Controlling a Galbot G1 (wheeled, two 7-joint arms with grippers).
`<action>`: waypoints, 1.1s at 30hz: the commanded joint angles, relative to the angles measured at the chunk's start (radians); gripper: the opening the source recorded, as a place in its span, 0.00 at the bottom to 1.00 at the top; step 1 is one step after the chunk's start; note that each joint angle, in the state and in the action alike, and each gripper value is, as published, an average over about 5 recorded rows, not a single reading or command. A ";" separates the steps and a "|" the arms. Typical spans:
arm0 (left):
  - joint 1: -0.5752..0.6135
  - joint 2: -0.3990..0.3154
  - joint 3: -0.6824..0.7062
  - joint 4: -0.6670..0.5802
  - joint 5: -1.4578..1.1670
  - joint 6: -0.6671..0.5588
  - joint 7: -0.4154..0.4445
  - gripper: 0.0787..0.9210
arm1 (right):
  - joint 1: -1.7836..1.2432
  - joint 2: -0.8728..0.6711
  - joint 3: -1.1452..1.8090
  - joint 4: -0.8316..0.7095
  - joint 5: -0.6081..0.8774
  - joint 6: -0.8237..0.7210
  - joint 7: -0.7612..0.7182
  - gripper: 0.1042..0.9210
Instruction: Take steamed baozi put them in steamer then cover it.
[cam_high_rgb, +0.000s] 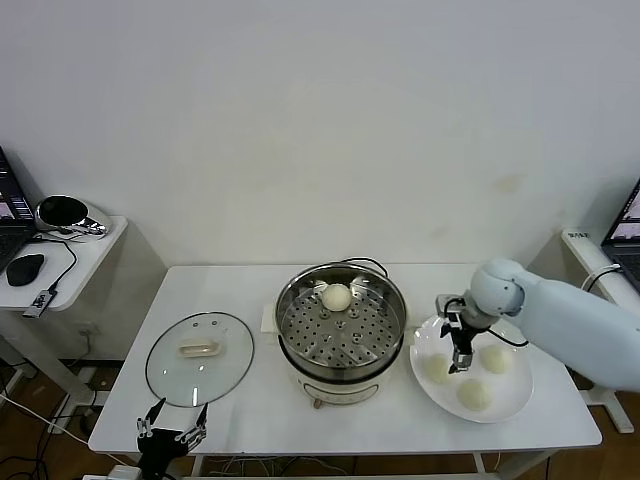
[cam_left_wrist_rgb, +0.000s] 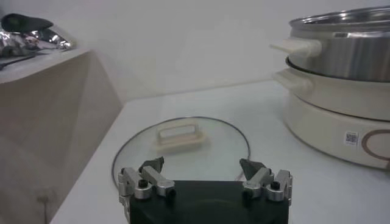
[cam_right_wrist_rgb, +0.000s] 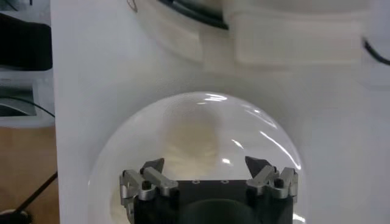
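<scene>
Right gripper (cam_high_rgb: 459, 352) hangs open over a white plate (cam_high_rgb: 510, 400) of three baozi (cam_high_rgb: 476, 394); a fourth (cam_high_rgb: 337, 296) sits in the steamer (cam_high_rgb: 342, 318).
Left wrist view: the left gripper (cam_left_wrist_rgb: 206, 171), spread open, hovers by the worktop (cam_left_wrist_rgb: 201, 100) edge near the glass cover (cam_left_wrist_rgb: 181, 148). Right wrist view: open fingers (cam_right_wrist_rgb: 152, 167) above the plate (cam_right_wrist_rgb: 201, 131).

The steamer (cam_high_rgb: 342, 325) is polished, glossy stainless steel with a perforated floor, seated on a smooth cream plastic base (cam_left_wrist_rgb: 332, 112). The cover (cam_high_rgb: 199, 358) is clear glass with a thin metal rim and a matt cream handle. The baozi (cam_high_rgb: 337, 297) look smooth and matt. The plate (cam_high_rgb: 516, 395) is glossy white. The counter (cam_high_rgb: 240, 410) is smooth, matt white.
</scene>
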 joint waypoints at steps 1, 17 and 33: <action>0.000 0.001 -0.001 0.004 0.000 0.000 0.000 0.88 | -0.053 0.015 0.020 -0.013 -0.025 0.000 0.012 0.88; -0.002 0.000 -0.005 0.021 0.006 -0.002 -0.002 0.88 | -0.077 0.036 0.033 -0.040 -0.064 0.021 0.022 0.88; -0.001 -0.005 -0.003 0.023 0.009 -0.003 -0.002 0.88 | -0.087 0.038 0.045 -0.051 -0.058 0.020 0.037 0.80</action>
